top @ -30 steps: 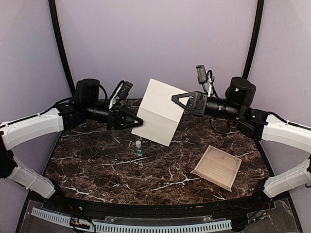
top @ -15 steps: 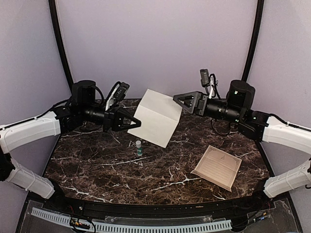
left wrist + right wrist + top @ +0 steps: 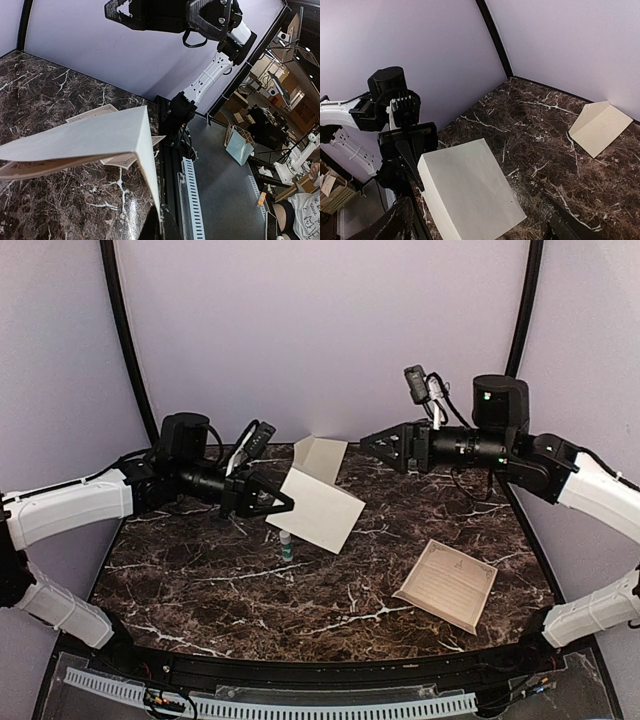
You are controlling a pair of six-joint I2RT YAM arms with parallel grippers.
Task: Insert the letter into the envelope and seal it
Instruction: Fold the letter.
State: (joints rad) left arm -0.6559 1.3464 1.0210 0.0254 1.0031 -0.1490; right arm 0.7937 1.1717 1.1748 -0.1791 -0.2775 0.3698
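Table (image 3: 200, 580) of dark marble with white veins fills the middle of the scene, with plain lilac walls behind it. The left arm (image 3: 70, 505) reaches in from the left and the right arm (image 3: 590, 480) from the right. Both stretch toward the far middle of the table and are held above it.

The envelope (image 3: 320, 512), a plain cream rectangle, hangs in the air over the middle of the table, a little to the far side, lying close to flat. The left wrist view shows it folded along a sharp crease, with one broad face on top and a narrow face falling away. The letter (image 3: 447, 585) lies on the table at the near right, well apart from the envelope. It is tan, with fine printed lines inside a thin dark border and its edges slightly lifted. A second pale sheet (image 3: 322, 458) with a crease sits near the far edge. From above it looks just beyond the envelope, but the right wrist view shows bare marble between the two.

The left tool (image 3: 282, 505) is clamped on the envelope's left corner, fingers together on the paper. The right tool (image 3: 375, 447) stands to the right of the envelope and apart from it, fingers spread wide. A small white tube (image 3: 287, 545) with a green band stands upright on the table, just to the near side of the envelope's left end.
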